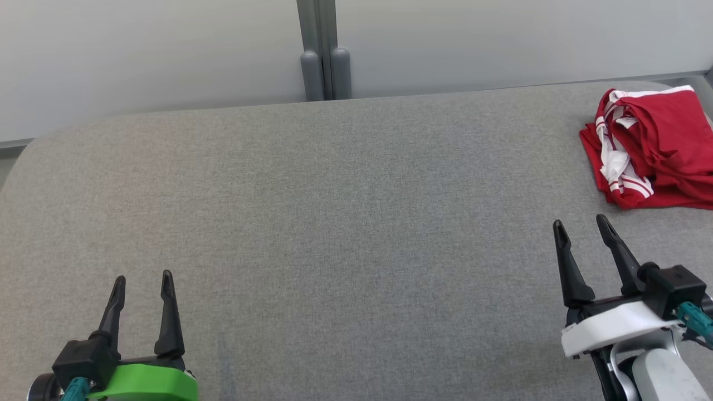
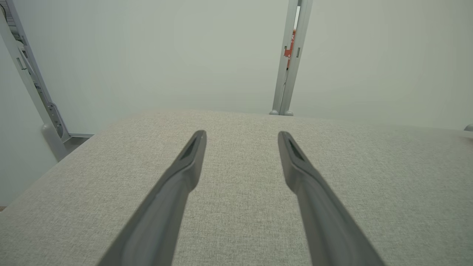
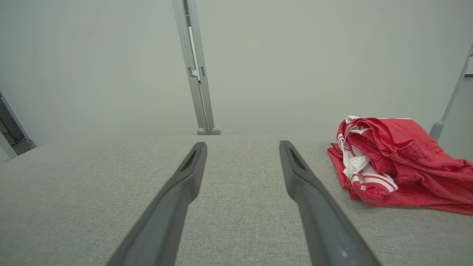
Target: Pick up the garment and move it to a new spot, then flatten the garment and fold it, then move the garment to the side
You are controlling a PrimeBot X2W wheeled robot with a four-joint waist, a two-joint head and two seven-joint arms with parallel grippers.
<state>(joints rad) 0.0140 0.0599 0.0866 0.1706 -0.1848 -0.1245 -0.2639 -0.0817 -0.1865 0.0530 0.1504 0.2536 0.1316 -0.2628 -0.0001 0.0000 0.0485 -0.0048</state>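
The garment (image 1: 660, 150) is red cloth with white stripes, bunched in a heap at the far right of the grey padded table (image 1: 334, 223); the head view's right edge cuts it off. In the right wrist view the garment (image 3: 399, 162) lies ahead and to the right of the fingers. My right gripper (image 1: 582, 225) hovers open just short of it, nothing between its fingers. At the near left, my left gripper (image 1: 142, 278) is open and holds nothing. It is far from the cloth. In the left wrist view, the left gripper (image 2: 242, 135) points over bare table.
Pale wall panels stand behind the table, joined by a grey post (image 1: 324, 55) at the back centre. Another post (image 2: 33, 96) stands off the table's left corner. The table's rounded back-left corner (image 1: 33, 145) and far edge bound the surface.
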